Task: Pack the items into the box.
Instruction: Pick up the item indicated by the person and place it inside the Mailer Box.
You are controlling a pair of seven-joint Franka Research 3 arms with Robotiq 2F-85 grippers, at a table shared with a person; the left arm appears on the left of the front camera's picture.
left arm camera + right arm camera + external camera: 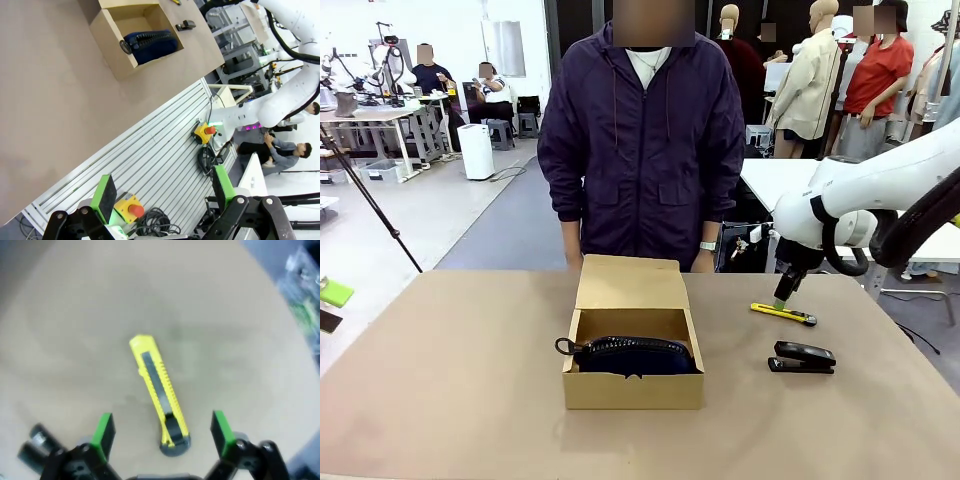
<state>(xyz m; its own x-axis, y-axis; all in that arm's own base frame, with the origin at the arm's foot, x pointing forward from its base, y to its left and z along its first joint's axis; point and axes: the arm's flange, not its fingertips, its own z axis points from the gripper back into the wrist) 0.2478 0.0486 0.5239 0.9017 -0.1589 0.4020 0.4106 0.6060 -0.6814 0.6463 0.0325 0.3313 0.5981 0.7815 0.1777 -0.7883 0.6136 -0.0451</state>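
The brown cardboard box (633, 390) stands at the table's middle with its flap lid laid back toward the person. A dark navy pouch (635, 354) with a ring loop lies inside it, and the left wrist view shows the same pouch (150, 44) in the box (115, 50). To the right on the table lie a yellow utility knife (783, 314) and a black stapler (803, 357). My right gripper (784, 296) hangs just above the knife's far end, open, with the knife (159, 390) lying between its green pads. My left gripper (165, 192) is open and empty, off the table's near edge.
A person in a dark purple jacket (642, 150) stands at the far edge behind the box, hands low. Under my left gripper lie a slatted metal frame (150, 155) and yellow stop buttons (205, 132). Bare tabletop (440, 380) spreads left of the box.
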